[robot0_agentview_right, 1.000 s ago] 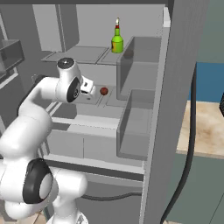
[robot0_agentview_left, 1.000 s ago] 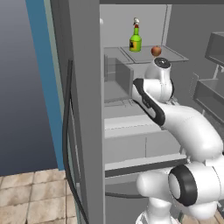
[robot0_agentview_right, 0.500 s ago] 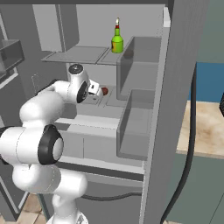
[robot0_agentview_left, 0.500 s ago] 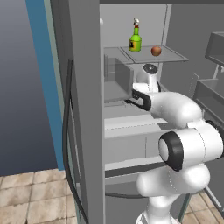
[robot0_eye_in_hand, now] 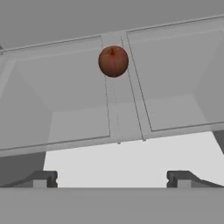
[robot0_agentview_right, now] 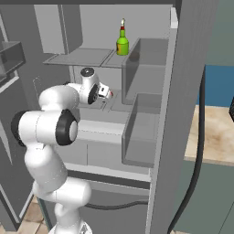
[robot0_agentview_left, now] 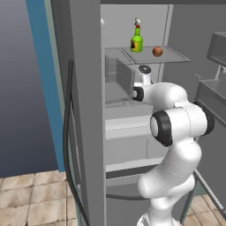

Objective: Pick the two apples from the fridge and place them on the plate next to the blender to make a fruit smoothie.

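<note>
The gripper (robot0_eye_in_hand: 111, 178), its fingers standing wide apart, is facing an apple (robot0_eye_in_hand: 113, 61) sitting well ahead on the fridge shelf (robot0_eye_in_hand: 78, 100); small, firm, smooth and apt to roll, it probably wants pinching across its middle.

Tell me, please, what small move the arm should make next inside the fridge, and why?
Probably ease the open gripper straight ahead toward the apple. In the hand view that apple sits centred beyond the fingertips, well apart from them, on the fridge shelf, with nothing between. The jaws stand wide and hold nothing, so closing the gap comes before any grasp.
</note>
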